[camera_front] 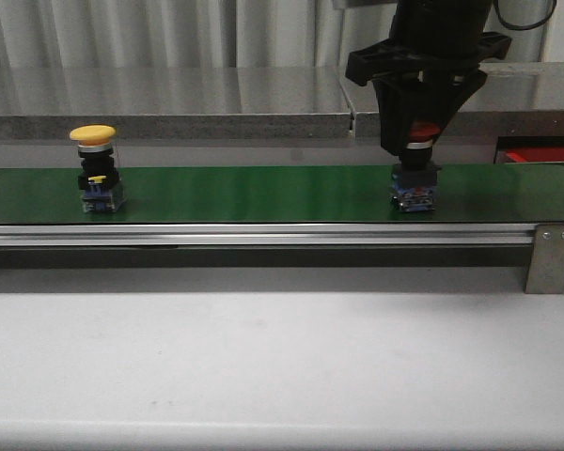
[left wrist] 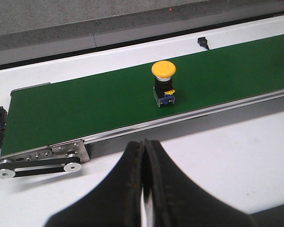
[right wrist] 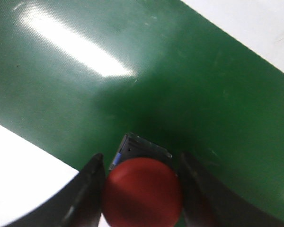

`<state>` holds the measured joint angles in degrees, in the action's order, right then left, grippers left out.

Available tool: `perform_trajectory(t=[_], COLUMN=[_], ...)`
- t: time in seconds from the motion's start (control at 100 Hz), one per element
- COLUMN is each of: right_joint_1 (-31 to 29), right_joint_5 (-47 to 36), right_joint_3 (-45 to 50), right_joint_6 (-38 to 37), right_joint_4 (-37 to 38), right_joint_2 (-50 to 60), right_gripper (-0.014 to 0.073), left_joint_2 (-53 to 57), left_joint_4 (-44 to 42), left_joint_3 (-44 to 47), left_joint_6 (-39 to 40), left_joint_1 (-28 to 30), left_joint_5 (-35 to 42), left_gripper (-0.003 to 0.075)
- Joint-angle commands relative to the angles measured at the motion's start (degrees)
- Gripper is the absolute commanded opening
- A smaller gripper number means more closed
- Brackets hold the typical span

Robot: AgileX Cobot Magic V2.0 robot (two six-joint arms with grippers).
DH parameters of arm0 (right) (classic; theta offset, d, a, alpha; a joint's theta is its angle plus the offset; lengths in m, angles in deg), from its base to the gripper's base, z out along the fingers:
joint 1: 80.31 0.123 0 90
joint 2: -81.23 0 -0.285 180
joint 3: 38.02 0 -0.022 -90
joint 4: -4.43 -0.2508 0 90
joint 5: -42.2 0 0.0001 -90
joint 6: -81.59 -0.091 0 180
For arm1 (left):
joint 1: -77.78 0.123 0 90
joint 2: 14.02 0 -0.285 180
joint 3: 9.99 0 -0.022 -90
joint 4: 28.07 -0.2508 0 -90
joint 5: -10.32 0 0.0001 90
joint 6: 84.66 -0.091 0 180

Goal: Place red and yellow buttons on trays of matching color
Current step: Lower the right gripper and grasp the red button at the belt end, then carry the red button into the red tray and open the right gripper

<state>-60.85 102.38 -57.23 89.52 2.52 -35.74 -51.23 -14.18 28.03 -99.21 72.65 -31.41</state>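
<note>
While the red mushroom-capped push button stood on the green conveyor belt, the record read as follows.

Step in hand: grasp of the red button by the right arm; judged early in the task, since both buttons sat on the belt and no tray could be identified.
Right gripper: lowered over the red button, one black finger on each side of the cap. Fingers were parted roughly to cap width, close beside the cap; firm contact could not be confirmed from the wrist view, and the button's base rested on the belt.
Left gripper: fingers pressed together, nothing between them, held over the white table near the belt's front rail.
Red button position: towards the right end of the belt, directly under the right gripper.
Red button orientation: long axis vertical, red cap pointing up, blue-and-black contact block at the bottom.
Yellow mushroom-capped push button: upright likewise, cap up, towards the left end of the belt, well apart from the red one, untouched.
Next move (judgement): close fully on the stem or cap, lift straight up to keep the button upright, then carry to the red tray; a red object at the far right may be it, unconfirmed.
</note>
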Motion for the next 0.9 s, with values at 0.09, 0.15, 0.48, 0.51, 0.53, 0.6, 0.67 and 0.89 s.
perform_trajectory(t=[0.09,0.15,0.48,0.51,0.53,0.6,0.67,0.89], right_joint_1=[-0.57,-1.38,-15.72,-17.47,-18.14,-21.28,-24.2,-30.69], right_joint_5=[-3.54,-4.41,-4.6,-4.46,-4.47,-4.8,-5.44,-6.27], right_joint_3=[-1.78,-1.78,-1.78,-1.78,-1.78,-1.78,-1.78,-1.78], right_joint_6=[0.38,0.26,0.2,0.2,0.12,-0.24,-0.4,-0.67], right_joint_4=[2.38,2.99,3.14,3.14,3.14,3.14,3.14,1.26], right_joint_2=[5.71,7.48,13.3,13.3,13.3,13.23,13.09,9.63], right_gripper=[0.0099,0.0099,0.0099,0.0099,0.0099,0.0099,0.0099,0.0099], left_joint_2=[-0.1,-0.1,-0.1,-0.1,-0.1,-0.1,-0.1,-0.1], left_joint_4=[1.15,1.15,1.15,1.15,1.15,1.15,1.15,1.15], left_joint_3=[-1.49,-1.49,-1.49,-1.49,-1.49,-1.49,-1.49,-1.49], left_joint_6=[0.61,0.61,0.61,0.61,0.61,0.61,0.61,0.61], left_joint_1=[-0.56,-0.56,-0.56,-0.56,-0.56,-0.56,-0.56,-0.56], left_joint_5=[3.76,3.76,3.76,3.76,3.76,3.76,3.76,3.76], left_gripper=[-0.002,-0.002,-0.002,-0.002,-0.002,-0.002,-0.002,-0.002])
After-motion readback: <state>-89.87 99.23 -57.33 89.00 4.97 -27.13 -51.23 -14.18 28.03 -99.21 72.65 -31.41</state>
